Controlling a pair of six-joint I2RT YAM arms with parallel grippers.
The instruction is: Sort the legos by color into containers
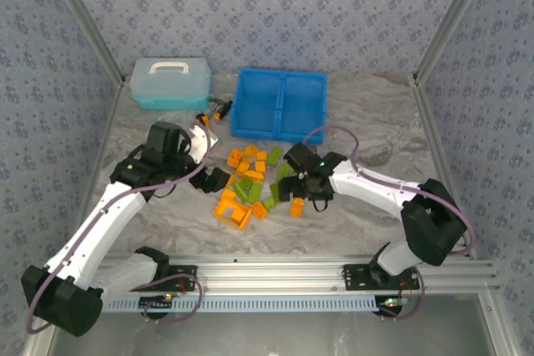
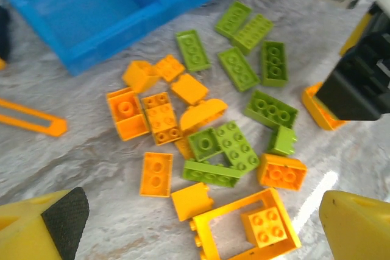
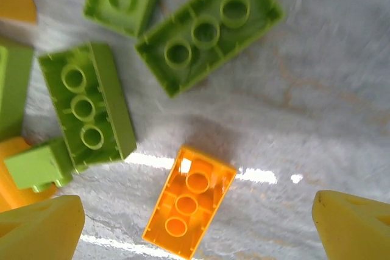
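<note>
The legos (image 1: 253, 183) lie in a loose pile of orange and olive-green bricks on the table's middle. The blue bin (image 1: 279, 104) stands behind them; its left compartment (image 1: 257, 102) and right compartment (image 1: 303, 104) look bare. My left gripper (image 1: 217, 180) hovers open at the pile's left edge, above an orange frame brick (image 2: 247, 226) and a small orange block (image 2: 192, 201). My right gripper (image 1: 302, 185) hangs open at the pile's right side. Low between its yellow fingertips (image 3: 42, 232) lies an upside-down orange brick (image 3: 189, 208), untouched. Green bricks (image 3: 207, 28) lie beyond it.
A pale blue lidded case (image 1: 171, 82) sits at the back left. A slim orange-and-black tool (image 1: 219, 112) lies between the case and the bin, also as an orange strip (image 2: 30, 117) in the left wrist view. The right arm's black body (image 2: 359, 83) hangs over the pile's right side.
</note>
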